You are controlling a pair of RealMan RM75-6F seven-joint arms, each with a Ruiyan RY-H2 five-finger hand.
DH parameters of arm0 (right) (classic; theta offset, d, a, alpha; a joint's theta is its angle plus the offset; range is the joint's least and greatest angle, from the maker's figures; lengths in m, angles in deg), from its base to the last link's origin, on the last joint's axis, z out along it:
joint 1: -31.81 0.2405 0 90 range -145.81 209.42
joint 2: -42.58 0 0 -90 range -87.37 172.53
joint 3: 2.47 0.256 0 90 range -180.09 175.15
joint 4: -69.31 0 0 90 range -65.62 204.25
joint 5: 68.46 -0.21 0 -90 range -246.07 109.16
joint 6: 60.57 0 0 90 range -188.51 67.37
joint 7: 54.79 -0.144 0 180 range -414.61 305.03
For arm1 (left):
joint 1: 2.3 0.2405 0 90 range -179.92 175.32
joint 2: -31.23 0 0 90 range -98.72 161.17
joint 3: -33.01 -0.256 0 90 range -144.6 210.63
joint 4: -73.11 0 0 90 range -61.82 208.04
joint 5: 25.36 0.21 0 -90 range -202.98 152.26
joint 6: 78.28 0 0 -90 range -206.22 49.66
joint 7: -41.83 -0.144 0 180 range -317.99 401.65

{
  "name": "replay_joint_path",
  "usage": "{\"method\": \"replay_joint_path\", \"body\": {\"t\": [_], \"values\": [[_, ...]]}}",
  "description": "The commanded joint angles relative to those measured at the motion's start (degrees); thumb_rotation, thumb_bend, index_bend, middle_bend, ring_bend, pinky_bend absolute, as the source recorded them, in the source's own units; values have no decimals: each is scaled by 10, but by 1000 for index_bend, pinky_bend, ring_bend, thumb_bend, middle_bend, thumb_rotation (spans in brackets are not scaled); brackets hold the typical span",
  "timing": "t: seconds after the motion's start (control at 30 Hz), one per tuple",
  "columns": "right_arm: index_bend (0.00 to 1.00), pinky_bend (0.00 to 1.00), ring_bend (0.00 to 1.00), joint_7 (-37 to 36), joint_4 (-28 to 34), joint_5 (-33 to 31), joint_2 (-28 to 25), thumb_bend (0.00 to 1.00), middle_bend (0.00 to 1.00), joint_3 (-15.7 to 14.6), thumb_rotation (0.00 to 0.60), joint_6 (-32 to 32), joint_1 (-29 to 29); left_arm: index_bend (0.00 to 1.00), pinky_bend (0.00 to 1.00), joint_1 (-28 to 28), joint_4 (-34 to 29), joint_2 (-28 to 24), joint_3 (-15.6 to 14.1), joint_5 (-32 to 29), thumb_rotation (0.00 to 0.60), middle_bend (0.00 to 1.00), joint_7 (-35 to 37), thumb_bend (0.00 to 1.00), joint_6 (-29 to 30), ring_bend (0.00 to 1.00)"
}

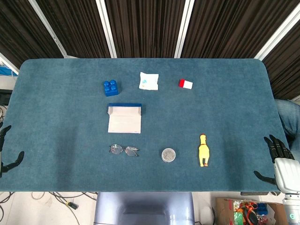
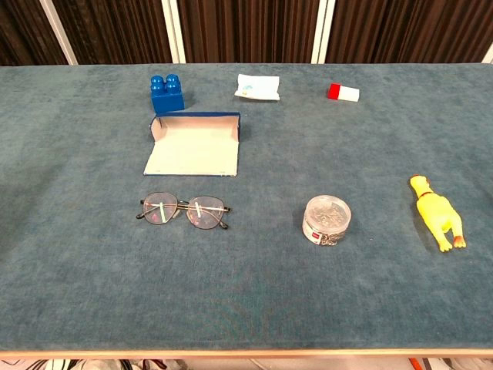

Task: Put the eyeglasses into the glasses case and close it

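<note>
Dark slatted panels are backing a bench covered in blue felt. One pair of eyeglasses is lying just in front of the single glasses case, which is sitting open. The glasses look light, thin-wired and fragile, best pinched at the bridge or a rim. Both are lying apart from everything else. The left robot hand and right robot hand are waiting at the edges, fingers spread, holding nothing.
</note>
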State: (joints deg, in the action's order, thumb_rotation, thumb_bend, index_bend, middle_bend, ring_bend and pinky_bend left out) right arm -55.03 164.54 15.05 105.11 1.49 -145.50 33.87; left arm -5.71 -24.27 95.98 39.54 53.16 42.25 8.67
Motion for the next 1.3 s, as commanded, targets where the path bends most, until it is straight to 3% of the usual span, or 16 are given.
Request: {"method": "replay_joint_path", "body": {"t": [0.03,0.9,1.0,1.1,1.3], "values": [[0,186,50,-1,0,2,0,88,0,-1,600,-1,0,110,0,0,-2,0,-1,1,600,7,-1,289,-1,0],[0,186,50,-14,8,-3,-7,87,0,-2,600,7,-1,158,0,-18,9,16,2,7,600,22,-1,254,-23,0],[0,186,50,-17,8,-4,-8,86,0,-2,600,9,0,162,0,-44,-5,5,4,23,600,23,-22,254,-52,0],[0,185,50,-18,8,-5,-9,88,0,-3,600,13,1,165,0,-87,-41,-19,12,25,600,24,-38,254,-118,0],[0,186,50,-16,8,-6,-10,88,0,-3,600,14,2,167,0,-192,-109,-57,47,-45,600,28,-72,254,-281,0]]}}
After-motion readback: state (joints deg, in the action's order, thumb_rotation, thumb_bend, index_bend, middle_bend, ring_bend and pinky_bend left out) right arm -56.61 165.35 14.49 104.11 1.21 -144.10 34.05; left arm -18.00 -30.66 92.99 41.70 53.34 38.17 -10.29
